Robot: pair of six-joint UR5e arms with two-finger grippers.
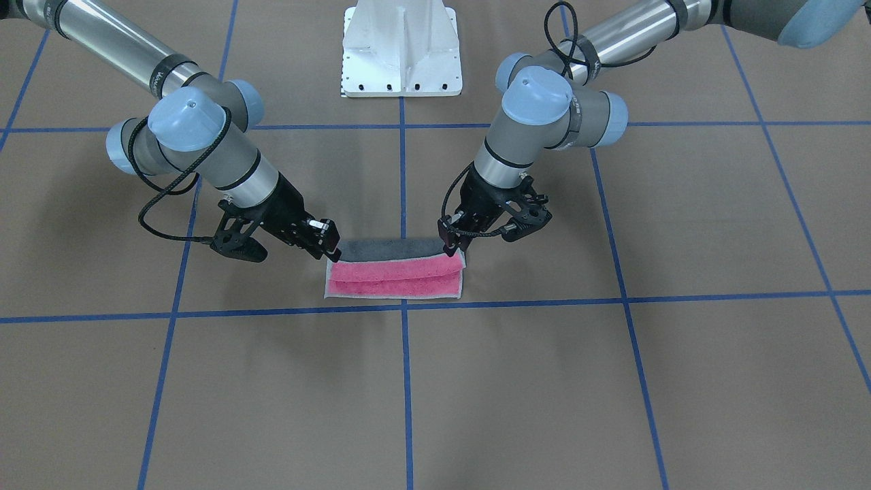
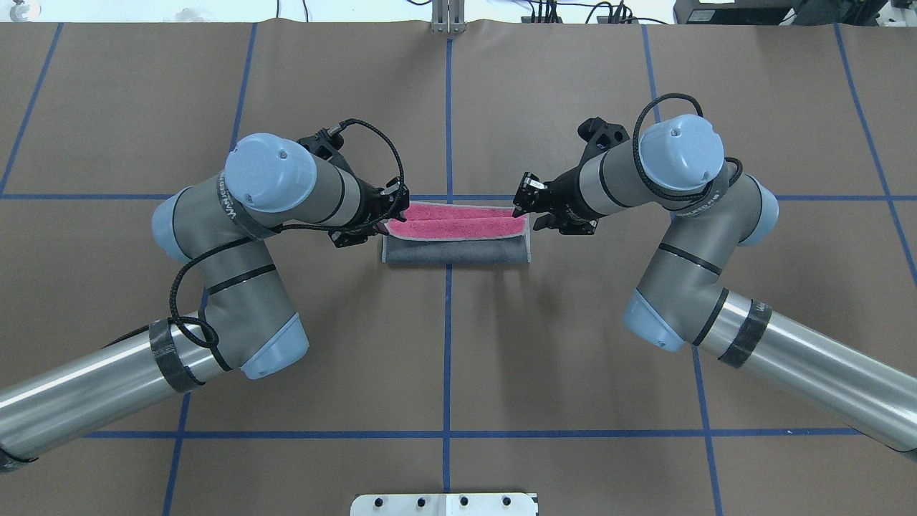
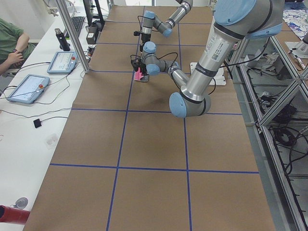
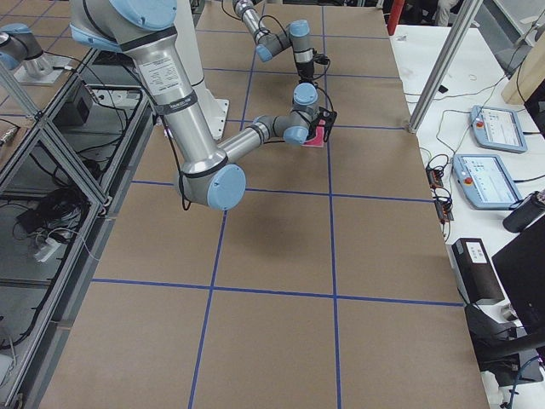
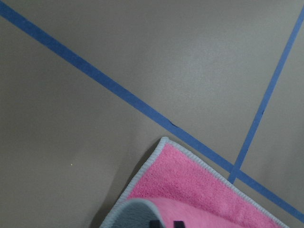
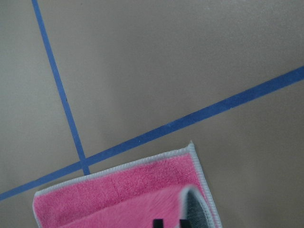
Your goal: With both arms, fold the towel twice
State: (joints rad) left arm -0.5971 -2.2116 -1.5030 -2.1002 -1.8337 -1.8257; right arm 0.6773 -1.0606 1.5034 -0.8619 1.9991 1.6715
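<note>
The towel (image 2: 455, 221) lies at mid-table as a long band. Its grey underside (image 2: 455, 252) curls up along the edge nearest the robot, and two pink strips show beyond it. My left gripper (image 2: 387, 223) is letting go of the lifted layer at the towel's left end. The right gripper (image 2: 519, 208) is letting go of the same layer at the right end. In the front-facing view the towel (image 1: 395, 280) sits between the left gripper (image 1: 454, 249) and the right gripper (image 1: 332, 249). Each wrist view shows a pink corner, the left (image 5: 190, 190) and the right (image 6: 123, 187), with the raised grey flap at the fingertips.
Brown paper with blue tape lines (image 2: 448, 344) covers the table. The white pedestal base (image 1: 401, 47) stands on the robot side. A person's arm (image 3: 12, 43), tablets (image 3: 29, 87) and cables lie on the side bench beyond the table's far edge.
</note>
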